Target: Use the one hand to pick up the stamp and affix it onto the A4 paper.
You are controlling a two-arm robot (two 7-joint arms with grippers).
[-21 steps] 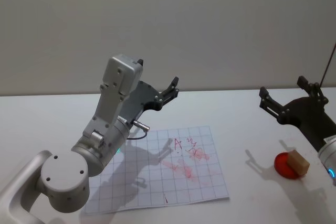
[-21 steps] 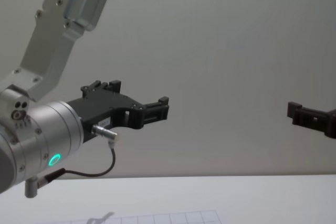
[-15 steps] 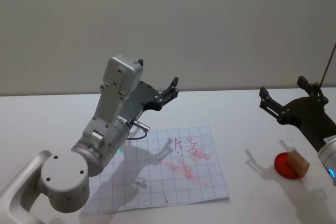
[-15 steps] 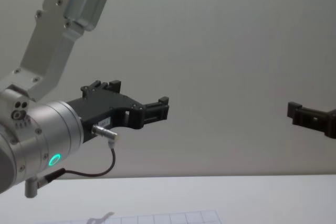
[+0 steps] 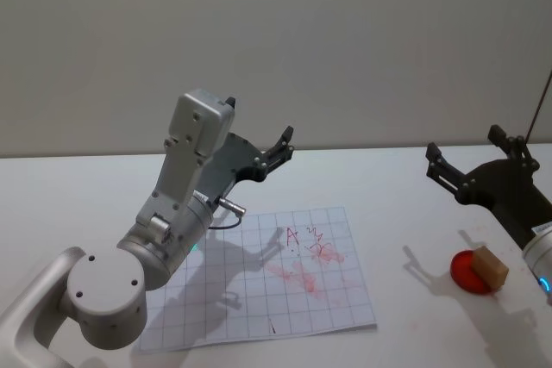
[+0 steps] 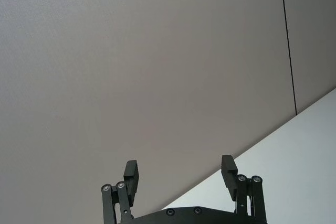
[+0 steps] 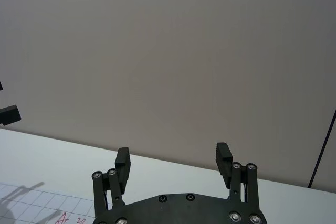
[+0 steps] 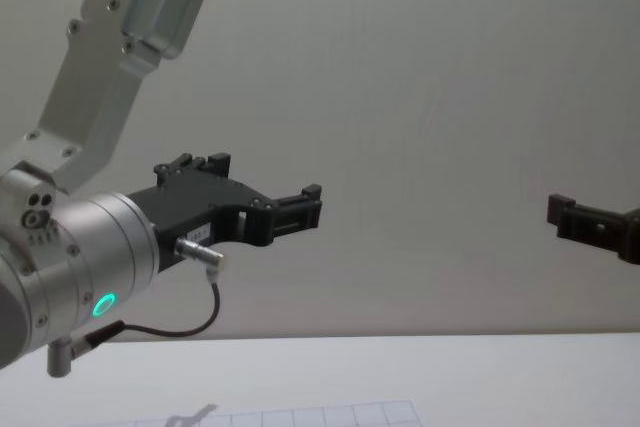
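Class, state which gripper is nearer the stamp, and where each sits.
Right. The right gripper hangs raised just behind the stamp; the left gripper is raised far to its left, across the A4 paper.

Left claw [image 5: 283, 146] raised, spread wide; right claw [image 5: 463, 146] raised, spread wide

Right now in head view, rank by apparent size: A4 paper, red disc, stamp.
1. A4 paper, clearly largest.
2. red disc, looks slightly wider than the stamp, though the stamp hides part of it.
3. stamp.
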